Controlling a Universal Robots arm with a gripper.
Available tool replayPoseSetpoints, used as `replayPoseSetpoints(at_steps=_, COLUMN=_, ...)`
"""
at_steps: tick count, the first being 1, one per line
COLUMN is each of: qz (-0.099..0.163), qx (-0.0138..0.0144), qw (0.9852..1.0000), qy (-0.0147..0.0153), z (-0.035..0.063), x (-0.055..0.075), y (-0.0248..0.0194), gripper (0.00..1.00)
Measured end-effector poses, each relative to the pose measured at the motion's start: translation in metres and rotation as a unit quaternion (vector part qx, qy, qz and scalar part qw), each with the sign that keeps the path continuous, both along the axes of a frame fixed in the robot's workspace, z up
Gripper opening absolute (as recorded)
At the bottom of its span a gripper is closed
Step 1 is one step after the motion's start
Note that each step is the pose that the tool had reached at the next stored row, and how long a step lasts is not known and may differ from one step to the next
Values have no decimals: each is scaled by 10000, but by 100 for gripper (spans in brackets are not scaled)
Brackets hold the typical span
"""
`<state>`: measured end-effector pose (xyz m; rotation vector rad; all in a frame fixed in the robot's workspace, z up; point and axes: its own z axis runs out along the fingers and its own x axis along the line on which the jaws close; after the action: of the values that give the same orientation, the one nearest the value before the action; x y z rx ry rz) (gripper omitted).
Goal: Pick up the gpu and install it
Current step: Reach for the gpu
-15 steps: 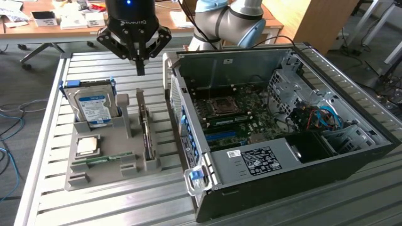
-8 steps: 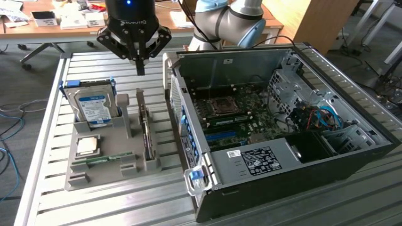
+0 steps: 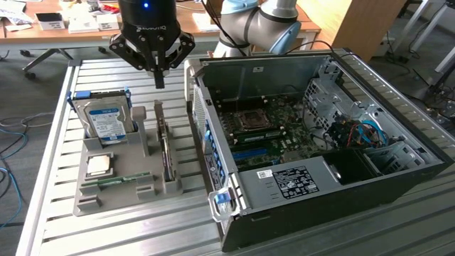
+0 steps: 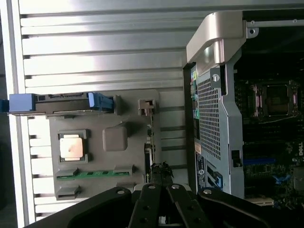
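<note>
Slatted metal table [image 3: 106, 234] is occupied by a grey holder tray [image 3: 114, 200]; the gpu [image 3: 165, 146] is stood on edge in the tray's slot nearest the PC case [image 3: 398, 176]. The gripper [image 3: 159, 82] is held above that slot, fingers pressed together. For a clean pick, approx. centring over the card's top edge is advised, w/o tilt.

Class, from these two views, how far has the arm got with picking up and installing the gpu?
Done: nothing yet; the gpu stands upright in the grey holder. In hand: the gripper, shut and empty, hangs above the card. Left: both the pick-up and seating it in the open computer case.
</note>
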<state>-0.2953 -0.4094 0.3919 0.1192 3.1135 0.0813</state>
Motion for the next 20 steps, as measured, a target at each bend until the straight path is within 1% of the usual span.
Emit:
replayPoseSetpoints(at_steps=11, qz=0, qx=1, qw=10000, qy=0, z=0, x=-5, y=-163, gripper=11)
replayPoseSetpoints(at_steps=13, qz=0, qx=1, qw=10000, qy=0, z=0, x=-6, y=-186, gripper=11)
replayPoseSetpoints(at_steps=15, qz=0, qx=1, qw=10000, qy=0, z=0, x=-7, y=-196, gripper=11)
replayPoseSetpoints(at_steps=20, qz=0, qx=1, qw=10000, qy=0, z=0, x=-7, y=-196, gripper=11)
